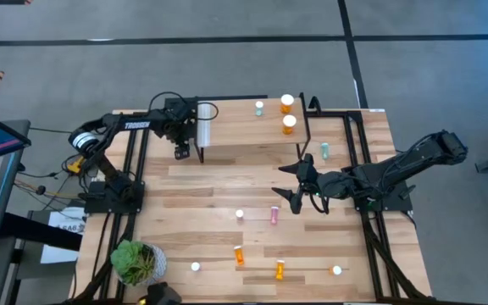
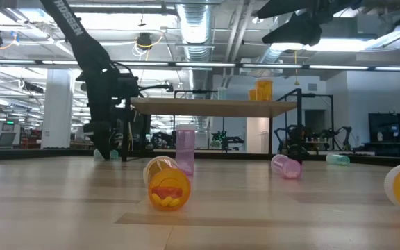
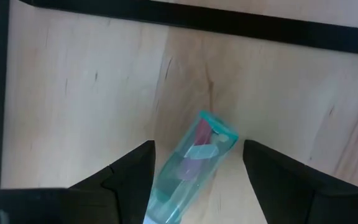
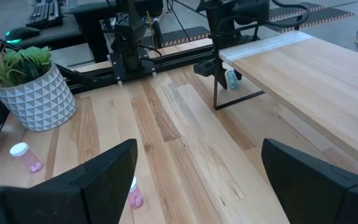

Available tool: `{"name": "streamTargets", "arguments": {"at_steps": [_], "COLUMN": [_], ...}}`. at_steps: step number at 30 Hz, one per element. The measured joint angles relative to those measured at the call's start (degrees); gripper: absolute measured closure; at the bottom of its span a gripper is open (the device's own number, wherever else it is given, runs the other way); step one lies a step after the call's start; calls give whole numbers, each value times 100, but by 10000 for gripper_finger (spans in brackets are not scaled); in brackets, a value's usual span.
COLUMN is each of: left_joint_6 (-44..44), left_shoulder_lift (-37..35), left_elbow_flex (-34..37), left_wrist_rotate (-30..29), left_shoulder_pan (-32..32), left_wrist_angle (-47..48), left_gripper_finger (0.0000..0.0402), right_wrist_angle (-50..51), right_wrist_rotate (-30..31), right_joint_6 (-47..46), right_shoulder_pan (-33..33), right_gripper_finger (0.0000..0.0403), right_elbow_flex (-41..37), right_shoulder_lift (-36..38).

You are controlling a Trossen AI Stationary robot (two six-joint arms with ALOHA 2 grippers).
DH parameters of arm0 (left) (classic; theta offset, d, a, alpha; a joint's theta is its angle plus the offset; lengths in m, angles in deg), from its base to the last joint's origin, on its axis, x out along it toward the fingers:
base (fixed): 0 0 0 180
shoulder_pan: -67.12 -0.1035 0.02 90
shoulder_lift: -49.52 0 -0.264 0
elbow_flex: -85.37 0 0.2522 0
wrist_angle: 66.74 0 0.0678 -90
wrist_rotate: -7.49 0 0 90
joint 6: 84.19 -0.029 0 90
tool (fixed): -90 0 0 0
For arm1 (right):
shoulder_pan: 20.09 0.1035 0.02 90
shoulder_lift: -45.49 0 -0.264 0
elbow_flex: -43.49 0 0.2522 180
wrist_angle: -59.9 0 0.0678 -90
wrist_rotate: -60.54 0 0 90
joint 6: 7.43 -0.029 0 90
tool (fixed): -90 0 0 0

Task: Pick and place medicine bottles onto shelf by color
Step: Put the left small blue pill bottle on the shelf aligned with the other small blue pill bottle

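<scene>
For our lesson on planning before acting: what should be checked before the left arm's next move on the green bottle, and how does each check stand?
1. Green bottle lies between the left gripper's fingers: ok.
2. Fingers open, gaps on both sides: ok.
3. Bottle upright: not ok, it lies on its side.
4. Shelf has bare room: ok.
5. Right gripper open, well apart: ok.

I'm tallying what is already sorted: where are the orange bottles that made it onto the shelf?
In the high view, two orange bottles stand upright on the shelf, near its right end, one just behind the other, with a small pale green bottle to their left.
</scene>
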Motion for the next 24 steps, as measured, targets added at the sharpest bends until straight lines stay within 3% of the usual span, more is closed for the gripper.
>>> {"name": "streamTargets", "arguments": {"at_steps": [7, 18, 24], "left_joint_6": [215, 825, 1191], "left_shoulder_lift": [-2, 50, 74], "left_elbow_flex": [-3, -352, -611], "left_wrist_rotate": [-120, -267, -729], "left_shoulder_pan": [-9, -23, -66], "left_wrist_angle": [87, 702, 1486], "left_gripper_finger": [182, 318, 339], "right_wrist_angle": [-4, -9, -9], "right_wrist_rotate": [0, 0, 0], "right_joint_6": [-11, -11, -9], "right_shoulder_pan": [0, 0, 0], "right_gripper_finger": [39, 39, 39], "right_elbow_flex": [0, 0, 0], "right_shoulder_lift": [-1, -1, 0]}}
